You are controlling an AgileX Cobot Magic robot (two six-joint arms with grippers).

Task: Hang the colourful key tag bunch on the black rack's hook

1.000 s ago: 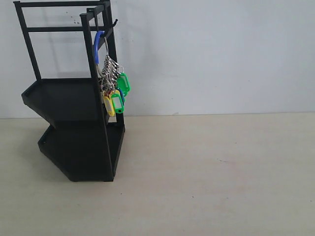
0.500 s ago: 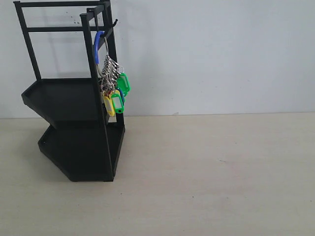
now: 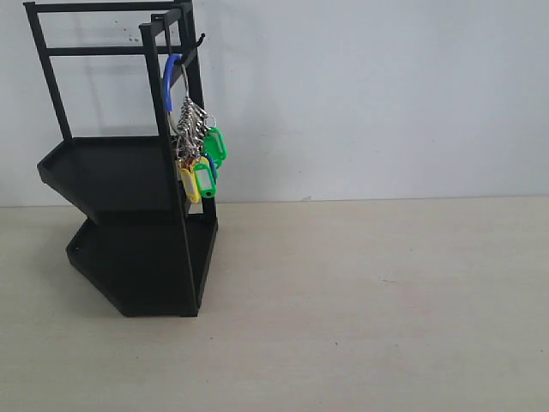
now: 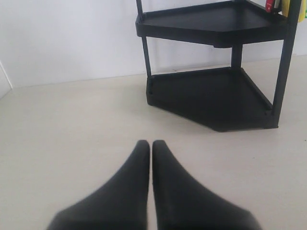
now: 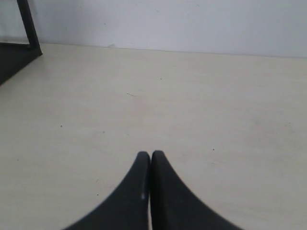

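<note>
item 1, key tag bunch (image 3: 197, 154): off the table, dangling against the rack's near upright, at about 10 o'clock from the middle of the exterior view. its blue loop (image 3: 170, 81) is uppermost, with rings under it and green and yellow tags lowest. nothing of mine touches it.

item 2, rack (image 3: 51, 163): black, two tiers, standing upright on the table (image 3: 386, 300) at 9 o'clock of that view.

item 3, hook (image 3: 201, 38): a small upturned tip at 1 o'clock from the loop. whether the loop rides on this very tip or on a part hidden among the bars, i cannot tell.

item 4, left gripper (image 4: 151, 143): my fingers pressed together, empty, well above the table, facing the rack's base.

item 5, right gripper (image 5: 150, 154): fingers pressed together, empty, over bare table, with only a corner of the rack in view.

item 6, step in hand: by my reckoning the hanging is done and both arms are parked clear.

item 7, next move: little. i'd keep my fingers away and check that the bunch hangs settled.
</note>
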